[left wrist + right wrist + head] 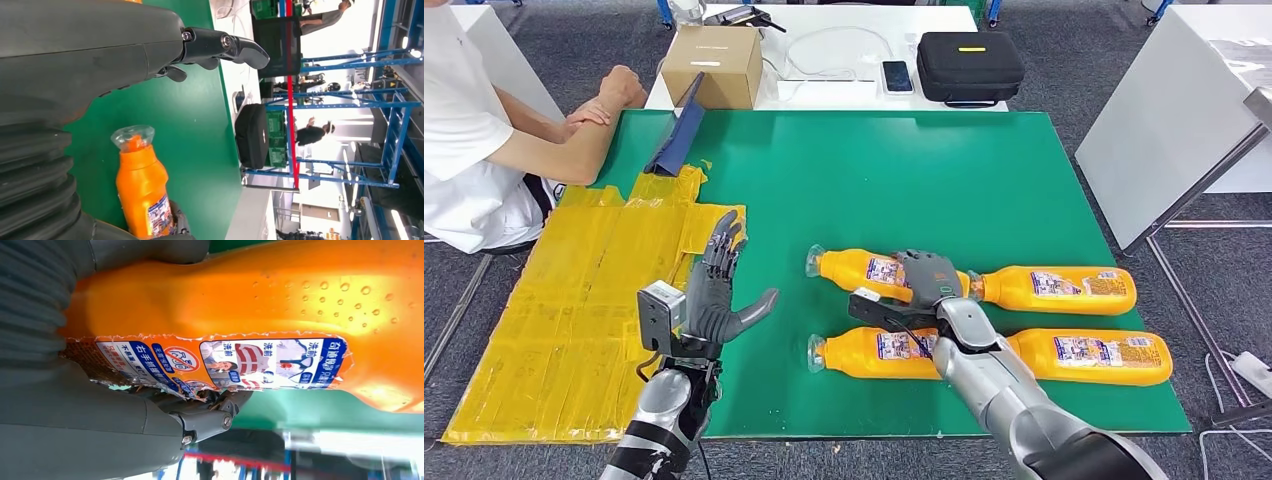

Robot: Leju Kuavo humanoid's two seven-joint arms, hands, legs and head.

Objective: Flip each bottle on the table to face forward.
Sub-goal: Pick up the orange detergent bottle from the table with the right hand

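While the printing on the opaque orange plastic bottle under my right hand is sharp in the right wrist view, I can read only parts of it: a white, blue and red label with Chinese characters, a red prohibition circle and small pictures of people. No brand name is legible to me. My right hand lies over the middle of this bottle, the far left one of four lying on their sides on the green table mat, its thumb on one side and darker fingers curled under the label's torn edge, so I am clasping it. A second bottle lies just nearer me, partly covered by my right forearm. Two more orange bottles lie to the right, their labels too small to read. My left hand hovers upright with fingers spread, holding nothing, above the edge of the yellow taped sheet, well apart from the bottles. A person's forearm rests at the far left corner.
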